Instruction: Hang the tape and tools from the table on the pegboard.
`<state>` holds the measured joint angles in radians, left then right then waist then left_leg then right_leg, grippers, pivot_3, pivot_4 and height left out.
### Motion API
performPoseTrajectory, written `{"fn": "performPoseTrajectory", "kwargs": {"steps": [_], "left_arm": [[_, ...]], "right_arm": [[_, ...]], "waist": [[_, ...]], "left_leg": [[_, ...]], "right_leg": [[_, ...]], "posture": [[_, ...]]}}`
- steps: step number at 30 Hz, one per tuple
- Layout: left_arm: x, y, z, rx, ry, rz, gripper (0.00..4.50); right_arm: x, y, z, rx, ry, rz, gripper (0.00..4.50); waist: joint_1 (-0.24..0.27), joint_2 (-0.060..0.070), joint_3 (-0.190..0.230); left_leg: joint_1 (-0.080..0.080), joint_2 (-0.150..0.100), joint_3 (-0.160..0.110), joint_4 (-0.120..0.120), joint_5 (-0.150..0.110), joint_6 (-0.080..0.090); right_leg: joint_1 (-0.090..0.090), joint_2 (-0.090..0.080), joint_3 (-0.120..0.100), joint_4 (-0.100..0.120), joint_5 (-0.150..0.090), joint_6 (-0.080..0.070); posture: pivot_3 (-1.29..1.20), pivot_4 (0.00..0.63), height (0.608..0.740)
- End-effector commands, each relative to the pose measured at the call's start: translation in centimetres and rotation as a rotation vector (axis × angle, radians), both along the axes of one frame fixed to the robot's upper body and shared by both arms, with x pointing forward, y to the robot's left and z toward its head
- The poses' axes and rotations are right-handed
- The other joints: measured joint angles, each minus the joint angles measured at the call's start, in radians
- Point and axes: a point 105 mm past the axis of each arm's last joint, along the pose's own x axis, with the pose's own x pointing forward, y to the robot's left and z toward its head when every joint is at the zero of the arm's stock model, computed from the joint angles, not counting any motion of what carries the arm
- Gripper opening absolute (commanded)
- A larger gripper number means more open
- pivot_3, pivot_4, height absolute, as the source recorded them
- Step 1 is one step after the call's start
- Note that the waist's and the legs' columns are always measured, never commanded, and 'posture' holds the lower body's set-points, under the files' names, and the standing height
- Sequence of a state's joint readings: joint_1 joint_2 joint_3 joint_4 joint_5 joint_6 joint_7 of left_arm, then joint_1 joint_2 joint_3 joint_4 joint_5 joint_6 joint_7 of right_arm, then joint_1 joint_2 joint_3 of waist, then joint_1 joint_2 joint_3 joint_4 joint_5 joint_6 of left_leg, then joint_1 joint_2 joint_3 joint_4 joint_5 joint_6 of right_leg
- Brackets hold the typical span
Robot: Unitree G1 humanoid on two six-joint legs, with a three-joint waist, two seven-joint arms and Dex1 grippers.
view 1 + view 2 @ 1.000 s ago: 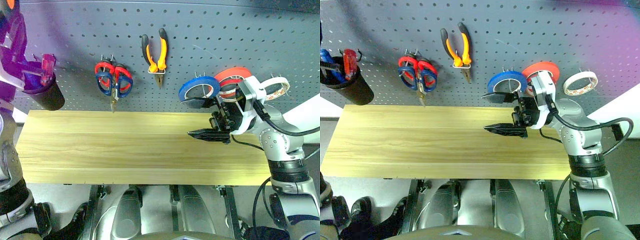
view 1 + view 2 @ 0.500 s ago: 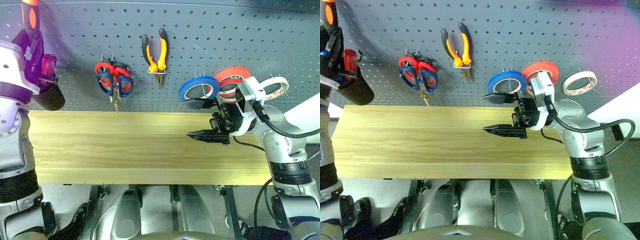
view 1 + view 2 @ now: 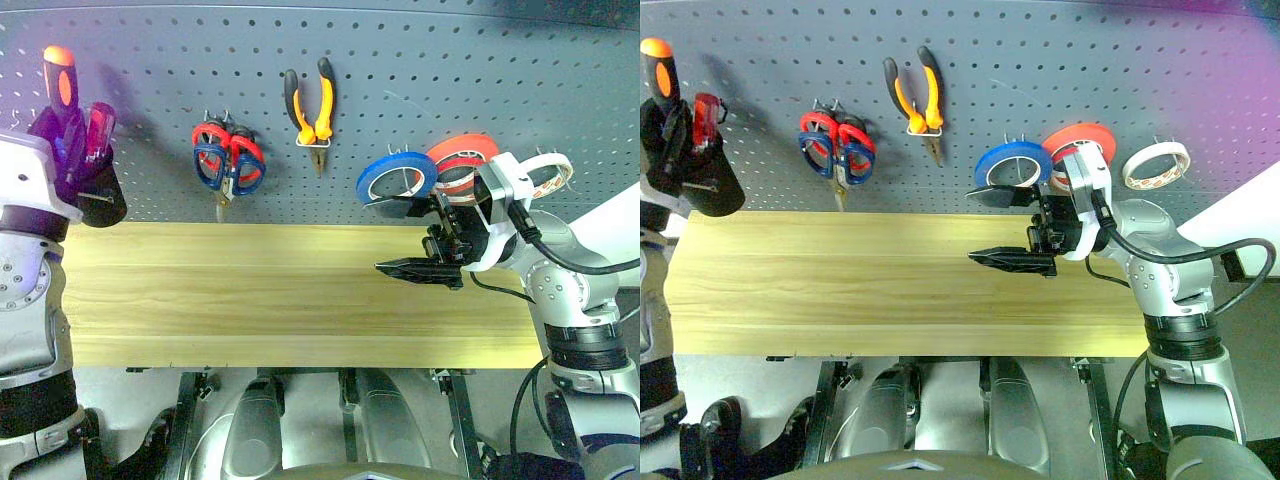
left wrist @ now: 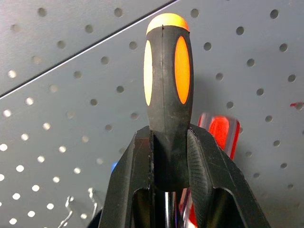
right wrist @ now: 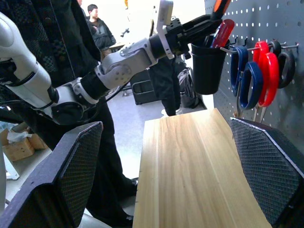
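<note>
Your black cup [image 3: 712,185] hangs at the left end of the pegboard [image 3: 450,80], just above the desk's [image 3: 250,290] back edge, with a red-handled tool [image 3: 706,112] standing in it. Your left claw [image 4: 166,156] is clamped on the orange-and-black screwdriver [image 4: 166,95], handle up, right over that cup.

Along the board to the right you have the two scissors [image 3: 228,160] on one hook, red and dark blue handles overlapping, then the pliers [image 3: 310,105] hanging nose down, then the blue roll [image 3: 397,178], the red-orange rolls [image 3: 462,160] and the whitish tape ring [image 3: 550,172].

Your right claw [image 3: 412,240] hovers above the desk's right part with its jaws spread wide and nothing between them, just in front of the blue roll.

The desk top lies bare from edge to edge.
</note>
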<state>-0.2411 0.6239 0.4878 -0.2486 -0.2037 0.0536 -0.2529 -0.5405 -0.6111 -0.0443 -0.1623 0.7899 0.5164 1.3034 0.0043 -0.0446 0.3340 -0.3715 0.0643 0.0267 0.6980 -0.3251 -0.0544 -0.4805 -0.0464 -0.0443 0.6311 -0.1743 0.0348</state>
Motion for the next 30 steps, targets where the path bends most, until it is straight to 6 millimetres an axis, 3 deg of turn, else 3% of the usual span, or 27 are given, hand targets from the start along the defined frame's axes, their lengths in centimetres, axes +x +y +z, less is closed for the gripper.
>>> {"fn": "performPoseTrajectory", "kwargs": {"steps": [1, 4, 16, 19, 24, 30], "left_arm": [[-1.4, 0.5, 0.6, 0.005, -0.047, 0.039, 0.57], [-1.6, 1.1, -0.5, -0.045, -0.019, 0.044, 0.57], [-1.8, 1.8, -0.8, -0.114, -0.020, 0.029, 4.30], [-1.8, 1.5, -0.4, -0.139, -0.038, 0.008, 4.40], [-2.3, -1.4, 1.7, -0.136, -0.107, -0.107, 4.40], [-2.8, -3.9, 4.6, -0.091, -0.199, -0.118, 4.40]], "right_arm": [[-0.4, -0.2, 0.9, 0.000, -0.047, 0.013, 4.50], [-0.3, -0.1, 0.9, 0.006, -0.048, 0.010, 4.50], [-0.4, -0.1, 0.8, -0.002, -0.050, 0.010, 4.50], [-0.4, -0.1, 0.7, -0.002, -0.049, 0.008, 4.50], [-0.2, -0.2, 0.7, -0.001, -0.047, 0.006, 4.50], [0.0, -0.2, 0.7, -0.008, -0.053, 0.010, 4.50]], "waist": [[0.000, 0.000, 0.000], [-0.001, 0.000, 0.000], [0.007, 0.000, 0.000], [0.007, 0.000, 0.000], [0.007, 0.000, 0.000], [0.008, 0.000, 0.000]], "left_leg": [[0.000, 0.000, 0.000, 0.000, 0.000, 0.000], [0.000, 0.000, 0.000, 0.000, 0.000, 0.000], [0.000, 0.000, -0.001, 0.001, 0.000, 0.000], [0.000, 0.000, -0.001, 0.001, 0.000, 0.000], [0.000, 0.000, -0.001, 0.001, 0.000, 0.000], [0.000, 0.000, -0.001, 0.001, 0.000, 0.000]], "right_leg": [[0.000, 0.000, 0.000, 0.000, 0.000, 0.000], [0.000, 0.000, 0.000, 0.000, 0.000, 0.000], [0.001, 0.000, 0.000, 0.000, 0.000, -0.001], [0.001, 0.000, 0.000, 0.000, 0.001, -0.001], [0.001, 0.000, -0.001, 0.000, 0.001, -0.001], [0.002, 0.000, -0.001, 0.000, 0.001, 0.000]], "posture": [[-0.01, 0.250, 0.733], [-0.01, 0.250, 0.733], [-0.01, 0.253, 0.733], [-0.01, 0.254, 0.733], [0.00, 0.249, 0.733], [0.01, 0.242, 0.733]]}}
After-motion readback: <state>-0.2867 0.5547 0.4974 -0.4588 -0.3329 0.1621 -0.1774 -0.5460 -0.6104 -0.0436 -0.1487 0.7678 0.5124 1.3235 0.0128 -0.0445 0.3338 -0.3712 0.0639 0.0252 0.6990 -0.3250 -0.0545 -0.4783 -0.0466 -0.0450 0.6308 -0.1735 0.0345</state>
